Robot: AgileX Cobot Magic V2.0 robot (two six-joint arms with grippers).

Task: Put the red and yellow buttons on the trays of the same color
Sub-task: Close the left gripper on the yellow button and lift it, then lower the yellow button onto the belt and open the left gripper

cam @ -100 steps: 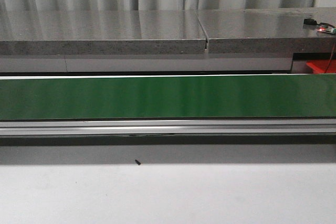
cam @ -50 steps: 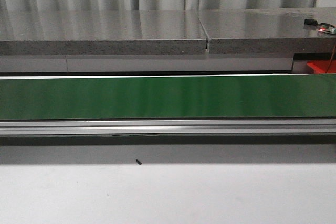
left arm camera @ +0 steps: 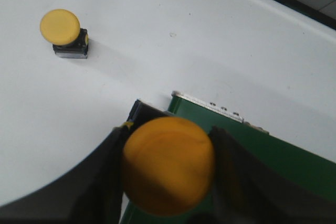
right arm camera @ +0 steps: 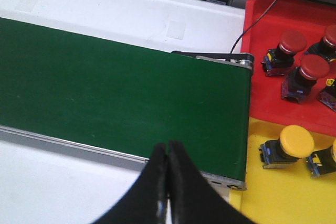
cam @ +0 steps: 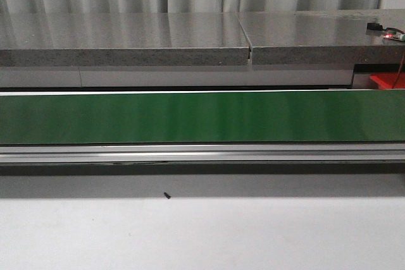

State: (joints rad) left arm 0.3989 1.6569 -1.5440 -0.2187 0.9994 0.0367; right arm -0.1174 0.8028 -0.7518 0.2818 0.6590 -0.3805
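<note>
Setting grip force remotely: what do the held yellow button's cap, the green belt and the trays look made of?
Yellow button cap: smooth, likely hard plastic, soft sheen, no texture; held in the left gripper.
Green belt: probably matte rubbery or PVC sheet, giving only broad, dull reflections in the front view.
Red tray and yellow tray: seemingly moulded plastic, uniform colour, slight gloss.

The held yellow button (left arm camera: 168,165) fills the space between the left gripper's fingers (left arm camera: 218,177), its body hidden under its own cap and its lower rim cut by the frame edge; the red tray (right arm camera: 294,51) and yellow tray (right arm camera: 273,192) both run off the picture; 3 buttons there show only in part; the front view shows neither arm.
</note>
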